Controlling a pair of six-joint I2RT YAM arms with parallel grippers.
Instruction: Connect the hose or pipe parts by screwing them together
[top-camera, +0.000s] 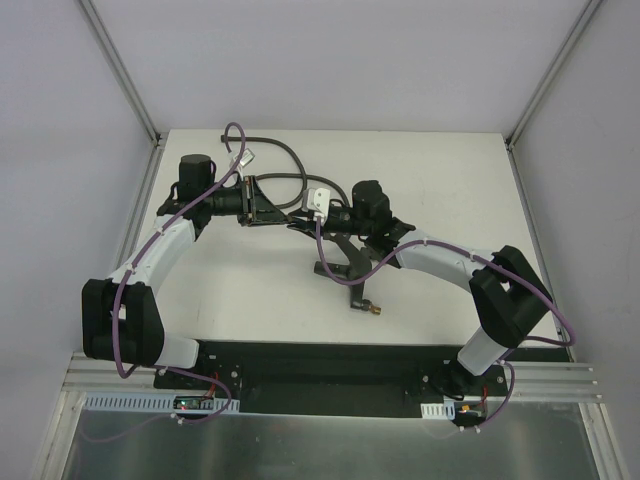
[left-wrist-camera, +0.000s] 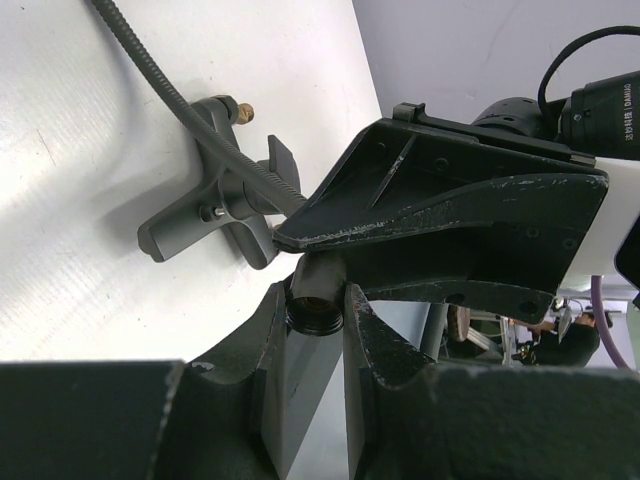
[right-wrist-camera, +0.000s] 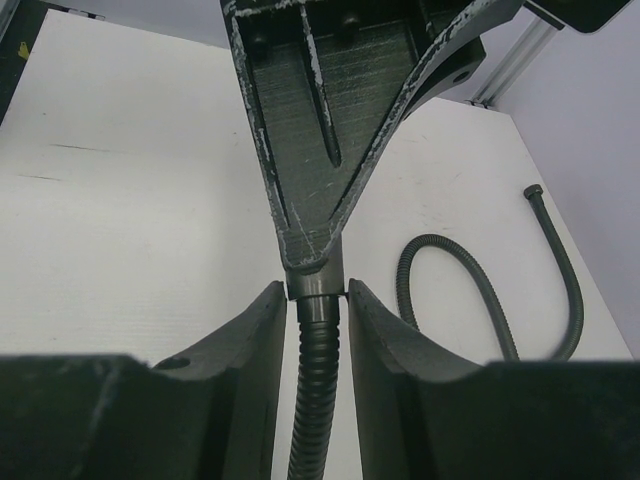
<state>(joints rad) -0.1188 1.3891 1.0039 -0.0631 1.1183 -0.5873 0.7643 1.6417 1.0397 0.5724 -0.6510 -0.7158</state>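
The dark grey ribbed hose (top-camera: 270, 142) loops across the back of the white table. Its free end (right-wrist-camera: 533, 190) rests on the surface. The other end carries a nut (left-wrist-camera: 316, 300) with its open threaded mouth showing, and my left gripper (left-wrist-camera: 316, 308) is shut on that nut. My right gripper (right-wrist-camera: 317, 295) straddles the smooth collar (right-wrist-camera: 318, 308) just behind it, jaws slightly apart with a sliver of gap on one side. The forked fitting (top-camera: 340, 270) lies on the table apart from both grippers, brass end (left-wrist-camera: 245, 112) visible.
Both grippers meet above the table's middle, fingers crossing closely. The hose's loop (right-wrist-camera: 455, 260) lies behind them. Metal frame posts (top-camera: 125, 70) stand at the table's back corners, with a black base plate (top-camera: 320, 365) along the near edge.
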